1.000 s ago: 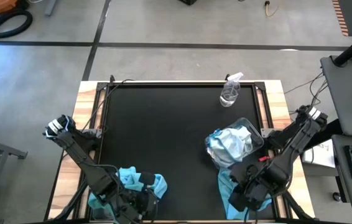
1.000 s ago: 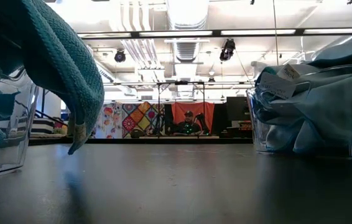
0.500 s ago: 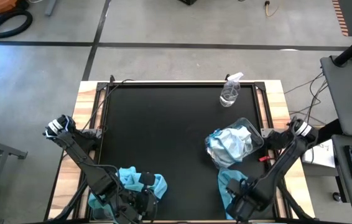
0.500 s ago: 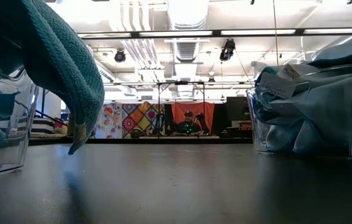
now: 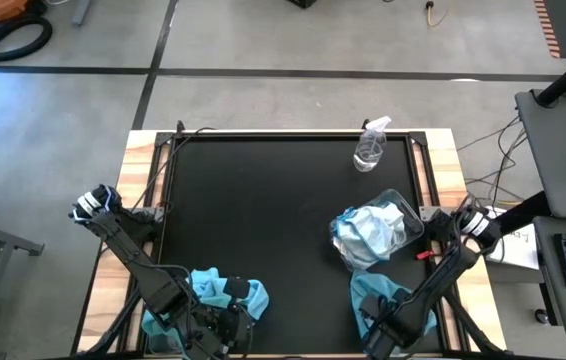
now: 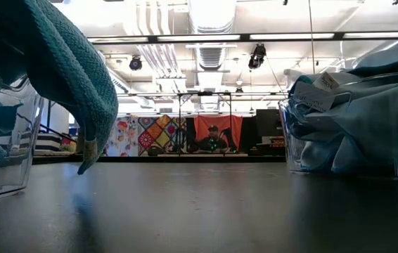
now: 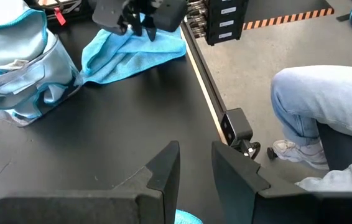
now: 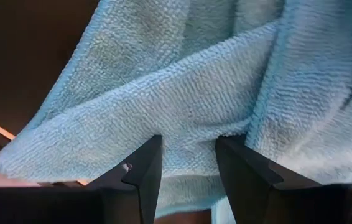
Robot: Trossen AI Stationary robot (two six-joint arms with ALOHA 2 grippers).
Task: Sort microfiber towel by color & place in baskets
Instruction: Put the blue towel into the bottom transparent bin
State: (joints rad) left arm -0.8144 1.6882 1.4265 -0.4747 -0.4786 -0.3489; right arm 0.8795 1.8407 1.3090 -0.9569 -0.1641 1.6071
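Grey concrete floor [image 5: 293, 40] crossed by dark lines fills the frame's top. Bright ceiling lights [image 6: 206, 36] hang above colourful quilts [image 6: 146, 133] at centre.

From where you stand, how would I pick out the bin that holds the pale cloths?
Look at the black table, then its right side, nearer you than the clear spray bottle. There stands a see-through bin heaped with whitish-blue towels. The other bin, by the left arm, holds bright teal ones.
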